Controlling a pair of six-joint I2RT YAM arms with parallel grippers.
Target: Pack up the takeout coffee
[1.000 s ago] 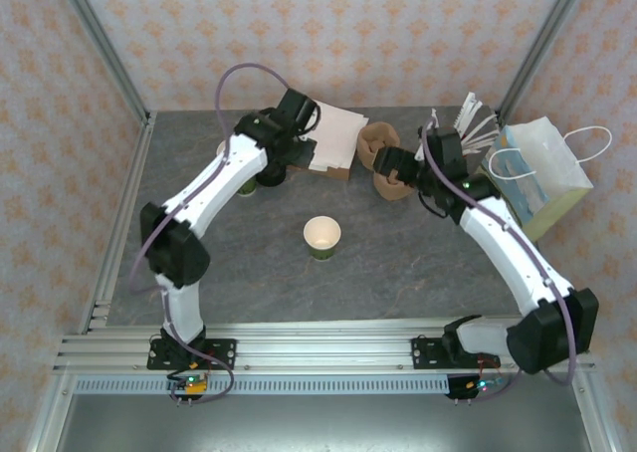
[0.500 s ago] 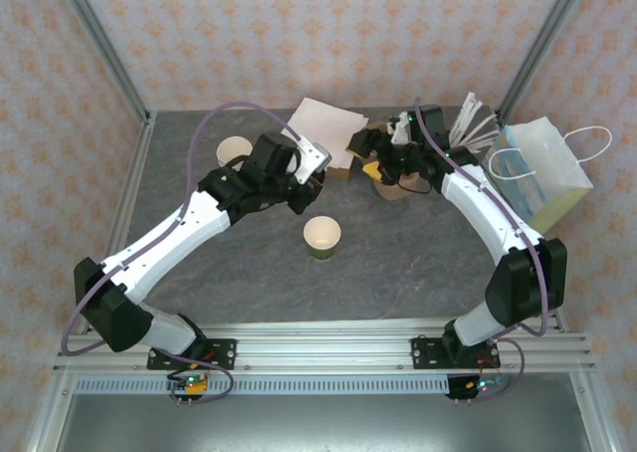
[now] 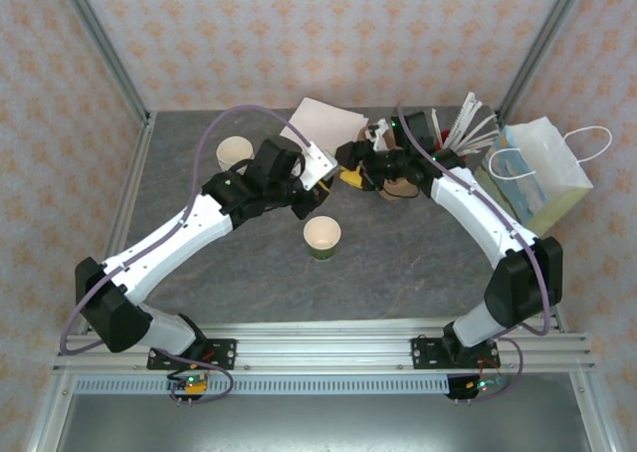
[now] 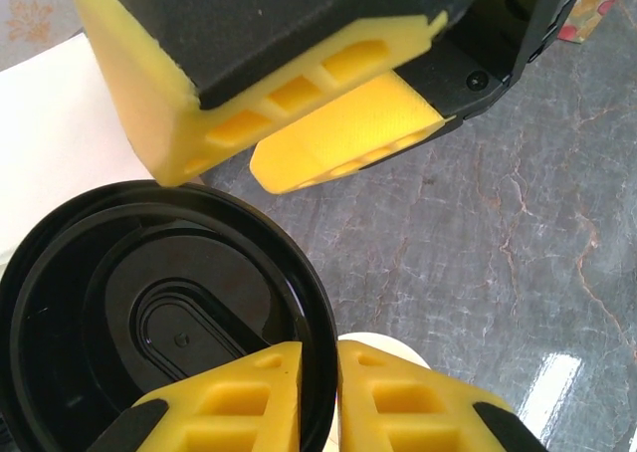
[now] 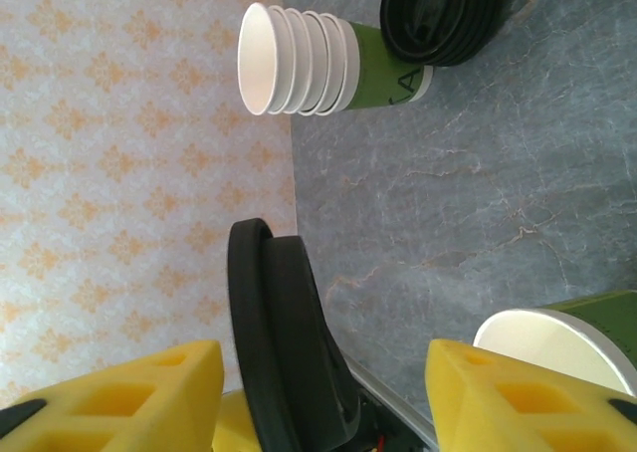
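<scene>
While the left gripper (image 4: 318, 360) is clenched on the rim of the black lid (image 4: 149, 303), the right gripper (image 5: 318, 372) straddles it with jaws apart.
Paper cup (image 3: 321, 235): upright, lidless, centre of top view, just below the lid.

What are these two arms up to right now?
The left arm's fingers pinch the rim of a black lid. The right arm's fingers stand open on either side of that lid, not yet gripping it. The green cup stands lidless nearby, and the paper bag waits at the right.
</scene>
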